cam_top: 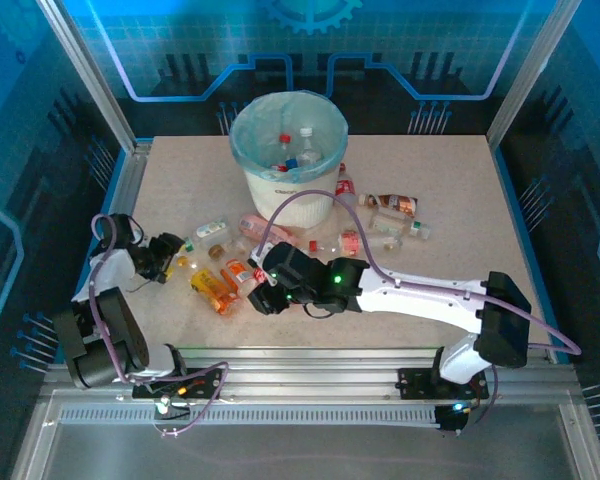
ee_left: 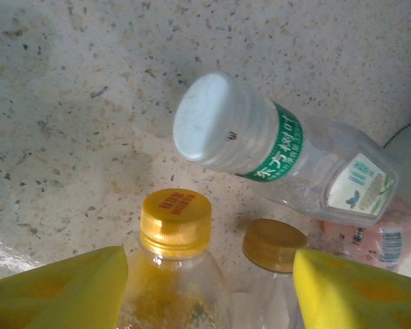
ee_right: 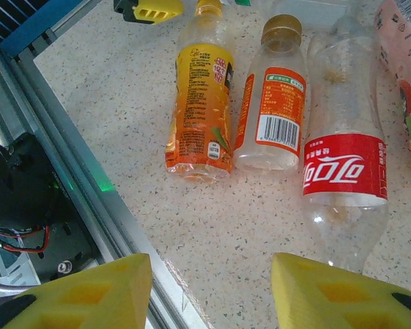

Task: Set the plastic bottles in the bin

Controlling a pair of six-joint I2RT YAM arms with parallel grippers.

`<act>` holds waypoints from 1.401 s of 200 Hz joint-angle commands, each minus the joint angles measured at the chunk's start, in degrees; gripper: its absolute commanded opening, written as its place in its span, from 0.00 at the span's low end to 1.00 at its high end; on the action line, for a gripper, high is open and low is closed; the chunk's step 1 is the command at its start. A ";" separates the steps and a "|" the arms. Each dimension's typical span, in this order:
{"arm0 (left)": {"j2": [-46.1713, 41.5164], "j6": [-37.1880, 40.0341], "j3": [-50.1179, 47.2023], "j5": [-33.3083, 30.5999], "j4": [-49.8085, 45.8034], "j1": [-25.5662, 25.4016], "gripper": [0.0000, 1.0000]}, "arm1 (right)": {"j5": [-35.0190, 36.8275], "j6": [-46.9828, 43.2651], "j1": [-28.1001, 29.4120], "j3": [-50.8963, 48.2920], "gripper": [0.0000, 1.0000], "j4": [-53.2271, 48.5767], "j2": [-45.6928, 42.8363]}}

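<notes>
Left gripper (ee_left: 209, 274) straddles the yellow-capped bottle (ee_left: 175, 274), jaws parted, nothing clenched yet; its long axis runs between them, cap nearest. Right gripper (ee_right: 211, 281) hangs open.

The left arm (cam_top: 105, 275) folds tight by its base, wrist angled down, left jaws wide apart. The right arm (cam_top: 420, 295) stretches low leftward, right jaws parted, gripping nothing.
</notes>
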 commanded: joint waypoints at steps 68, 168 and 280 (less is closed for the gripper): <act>5.10 3.88 0.51 -1.27 -1.33 0.56 0.57 | -1.10 -1.93 0.40 1.65 0.50 -0.74 0.31; 9.36 4.15 1.35 3.13 -0.72 -0.82 0.56 | -1.47 -1.12 0.04 0.35 0.51 0.39 0.69; -1.44 4.38 -1.38 4.53 -3.45 -1.36 0.16 | -1.07 -1.08 0.39 1.33 0.50 -2.34 -0.96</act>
